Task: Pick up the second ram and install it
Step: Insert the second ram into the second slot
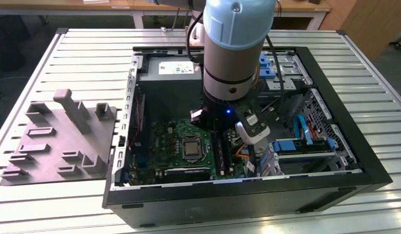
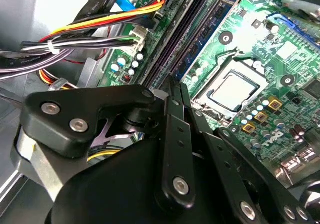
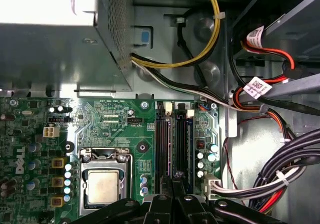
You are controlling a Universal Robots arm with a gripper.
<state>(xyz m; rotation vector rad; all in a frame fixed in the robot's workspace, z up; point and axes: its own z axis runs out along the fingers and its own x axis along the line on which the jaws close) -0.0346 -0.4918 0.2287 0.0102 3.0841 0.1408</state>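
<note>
My gripper (image 2: pixel 176 85) reaches down into the open computer case (image 1: pixel 246 200), over the memory slots beside the square silver processor socket (image 3: pixel 102 186). Its black fingers are pressed together. The second ram (image 2: pixel 210 33), a blue-green stick with a row of small black chips, stands on edge along the black slot strips and runs right up to the fingertips (image 2: pixel 182 87), which close on its top edge. In the first wrist view the gripper (image 3: pixel 173 180) sits at the near end of the slot row (image 3: pixel 180 144). In the exterior view the arm covers most of the gripper (image 1: pixel 219 134).
A grey power-supply box (image 1: pixel 169 73) fills the case's far corner. Bundles of coloured cables (image 3: pixel 280 169) run close beside the slots. Blue drive brackets (image 1: pixel 301 145) sit at the exterior view's right. A grey fixture block (image 1: pixel 57 141) lies on the slatted table outside the case.
</note>
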